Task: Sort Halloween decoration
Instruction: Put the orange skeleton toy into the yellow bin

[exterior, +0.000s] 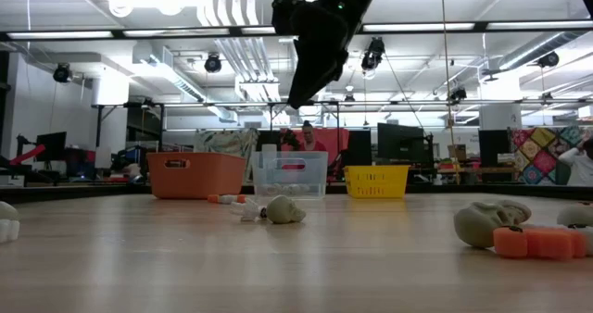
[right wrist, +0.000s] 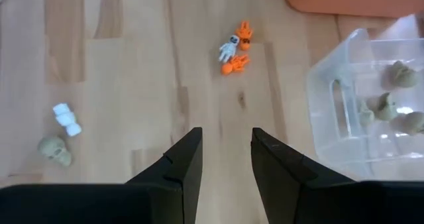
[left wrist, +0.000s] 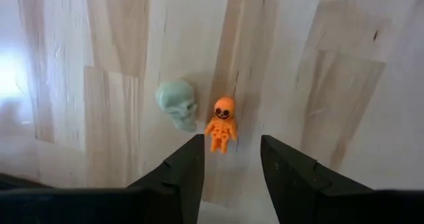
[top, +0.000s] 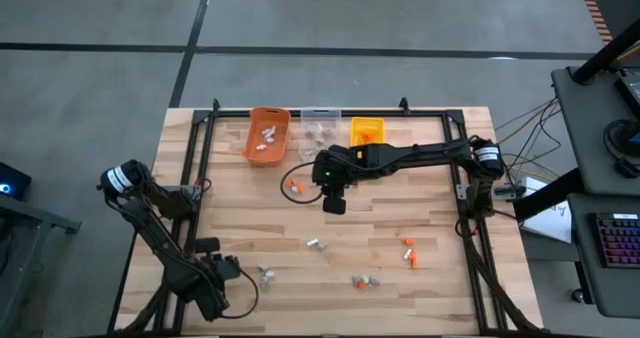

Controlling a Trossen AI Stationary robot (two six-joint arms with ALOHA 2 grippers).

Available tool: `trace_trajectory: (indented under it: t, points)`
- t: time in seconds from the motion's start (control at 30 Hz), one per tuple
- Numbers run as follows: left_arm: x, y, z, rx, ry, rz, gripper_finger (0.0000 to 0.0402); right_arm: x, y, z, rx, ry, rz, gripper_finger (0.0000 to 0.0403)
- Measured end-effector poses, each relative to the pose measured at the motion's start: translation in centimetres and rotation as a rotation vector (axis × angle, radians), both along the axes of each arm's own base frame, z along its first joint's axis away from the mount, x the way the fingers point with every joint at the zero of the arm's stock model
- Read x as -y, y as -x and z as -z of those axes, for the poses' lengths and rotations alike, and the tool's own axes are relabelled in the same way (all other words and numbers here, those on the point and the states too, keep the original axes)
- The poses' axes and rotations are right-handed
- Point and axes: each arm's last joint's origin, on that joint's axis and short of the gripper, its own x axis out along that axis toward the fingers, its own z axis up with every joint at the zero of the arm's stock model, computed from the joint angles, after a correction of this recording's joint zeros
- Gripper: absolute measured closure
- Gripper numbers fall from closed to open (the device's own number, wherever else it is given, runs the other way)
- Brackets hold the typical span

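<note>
High view is showing the pale wooden plank table (top: 250,228) with three small plastic bins lined up at its far edge: an orange rectangular bin (top: 267,136) holding white trinkets, a clear rectangular bin (top: 320,130) holding grey-tan skulls, and a yellow slotted bin (top: 367,131) holding orange pieces. The right gripper (top: 334,204) is hanging above the table's middle, just in front of the clear bin, with its two dark fingers standing apart and nothing between them. A small cluster of orange and white skeleton figures (top: 292,186) is lying just to its left; in the right wrist view this cluster (right wrist: 234,49) is sitting ahead of the parted fingers (right wrist: 182,168), with a white bone-shaped trinket (right wrist: 67,119) and a grey-tan skull (right wrist: 54,150) lying off to one side, and the clear bin's wall (right wrist: 331,98) showing beside them.

The left gripper (top: 222,273) is sitting low at the near left of the table. In the left wrist view its fingers (left wrist: 189,174) are standing open and empty, with a tiny bright orange skeleton figure (left wrist: 221,124) lying on the wood just ahead of the gap and a pale grey-green skull (left wrist: 178,105) just beside that figure.

More loose trinkets are lying scattered across the near half of the table, among them an orange pair (top: 409,250) at the right
</note>
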Motion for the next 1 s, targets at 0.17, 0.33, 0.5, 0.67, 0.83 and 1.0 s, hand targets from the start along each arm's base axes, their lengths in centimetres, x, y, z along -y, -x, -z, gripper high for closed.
trace_trajectory:
  t: [0.17,0.33,0.5,0.67,0.83,1.0]
  points:
    - [0.0,0.0,0.0,0.011,-0.001,0.025,0.0272,-1.0,0.0,0.0,0.001,-0.001,-0.024,0.029]
    - [0.3,0.3,0.0,0.022,0.006,0.041,0.0272,-2.2,-0.1,0.0,0.0,-0.001,-0.052,0.029]
    - [0.2,0.6,0.3,0.042,0.004,0.042,0.0272,-3.1,0.2,0.1,-0.026,-0.009,-0.062,0.0286]
    - [-0.4,0.9,1.3,0.043,0.001,0.041,0.0272,-3.6,0.4,0.2,-0.047,-0.012,-0.068,0.0291]
    - [-0.7,1.1,2.0,0.049,0.011,0.041,0.0272,-3.7,0.5,0.2,-0.056,-0.019,-0.056,0.0293]
    - [-1.0,1.3,2.8,0.075,0.051,0.04,0.0272,-3.7,0.6,0.3,-0.067,-0.023,-0.048,0.0289]
